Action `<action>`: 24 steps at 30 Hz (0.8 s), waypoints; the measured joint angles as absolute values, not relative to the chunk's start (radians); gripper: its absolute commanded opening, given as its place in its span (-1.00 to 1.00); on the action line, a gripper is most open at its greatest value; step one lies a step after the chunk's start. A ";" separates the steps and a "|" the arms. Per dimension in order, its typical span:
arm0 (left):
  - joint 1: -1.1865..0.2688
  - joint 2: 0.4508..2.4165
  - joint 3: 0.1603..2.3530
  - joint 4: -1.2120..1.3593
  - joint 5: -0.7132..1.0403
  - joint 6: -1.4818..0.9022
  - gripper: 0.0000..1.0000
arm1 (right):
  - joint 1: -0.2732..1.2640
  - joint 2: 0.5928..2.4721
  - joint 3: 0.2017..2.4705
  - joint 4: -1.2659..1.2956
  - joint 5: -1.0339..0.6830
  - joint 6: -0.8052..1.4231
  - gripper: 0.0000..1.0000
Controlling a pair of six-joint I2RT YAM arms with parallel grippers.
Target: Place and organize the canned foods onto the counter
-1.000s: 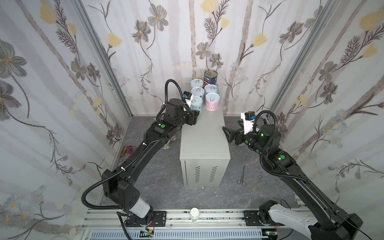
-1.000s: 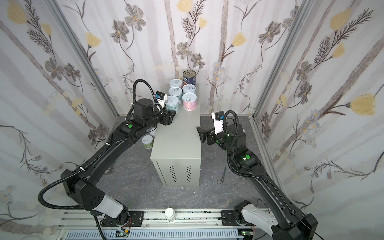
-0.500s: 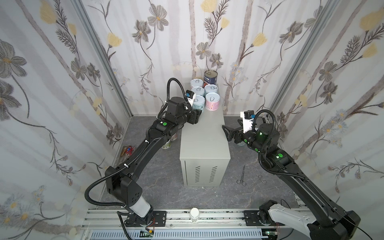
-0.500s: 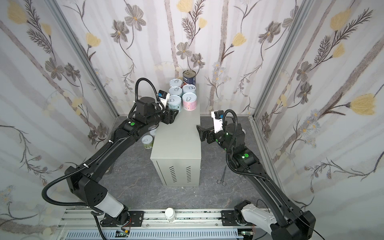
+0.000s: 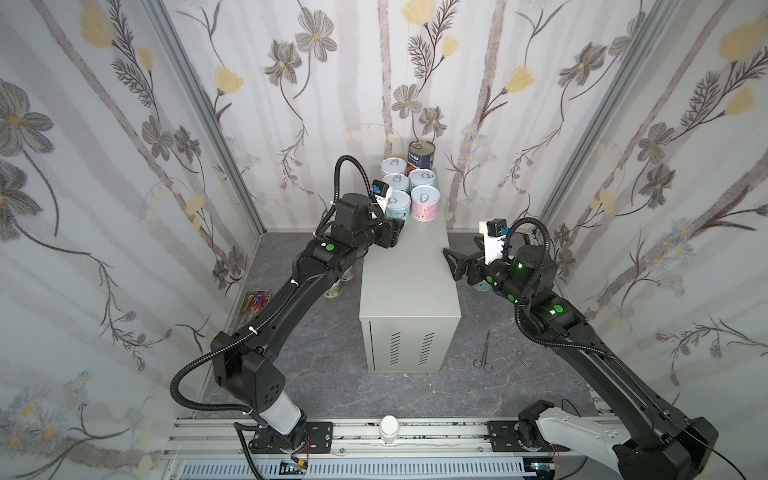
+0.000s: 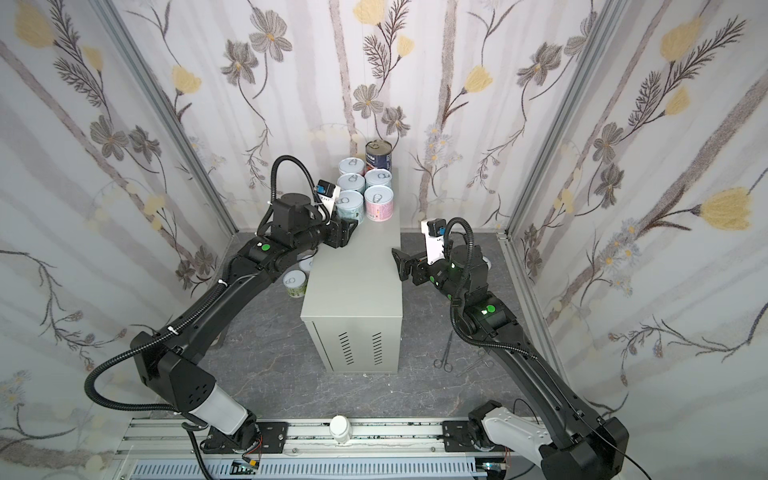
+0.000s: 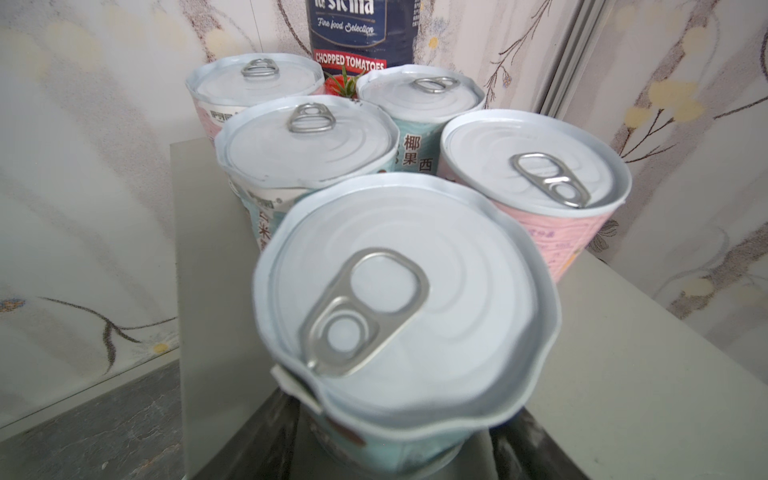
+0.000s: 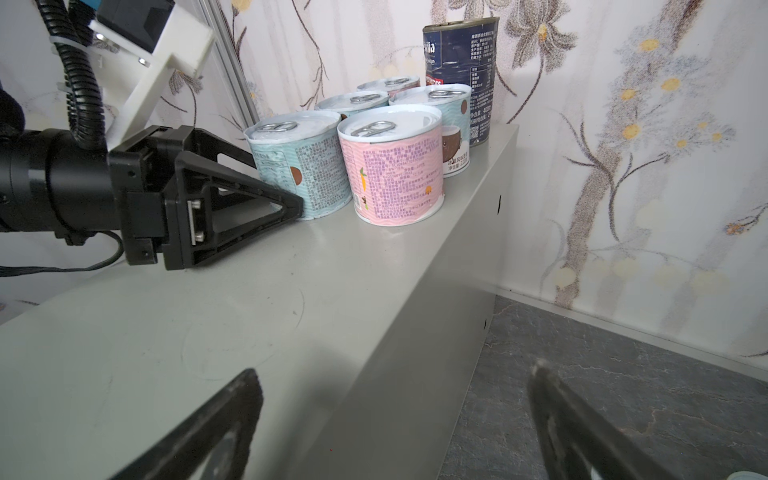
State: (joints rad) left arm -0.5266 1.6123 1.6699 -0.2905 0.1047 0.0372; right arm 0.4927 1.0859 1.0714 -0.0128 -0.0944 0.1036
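Though tall amid floral walls (image 5: 124, 174) — counter (image 5: 409, 286) on marbled floor (image 5: 332, 374)

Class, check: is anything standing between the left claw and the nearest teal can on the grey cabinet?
Nothing visible does. The left claw has a finger on either side of the teal can on the cabinet; the pink can stands beside it, not between.
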 measured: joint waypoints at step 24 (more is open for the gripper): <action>-0.527 1.625 1.670 -0.265 0.093 0.047 0.41 | 0.493 1.098 1.090 -0.030 -0.090 0.096 0.99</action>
State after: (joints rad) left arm -0.5266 1.6245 1.6699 -0.2649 0.0929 0.0467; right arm 0.4927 1.0985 1.0901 -0.0296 -0.0902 0.0959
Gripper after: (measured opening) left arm 0.707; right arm 0.996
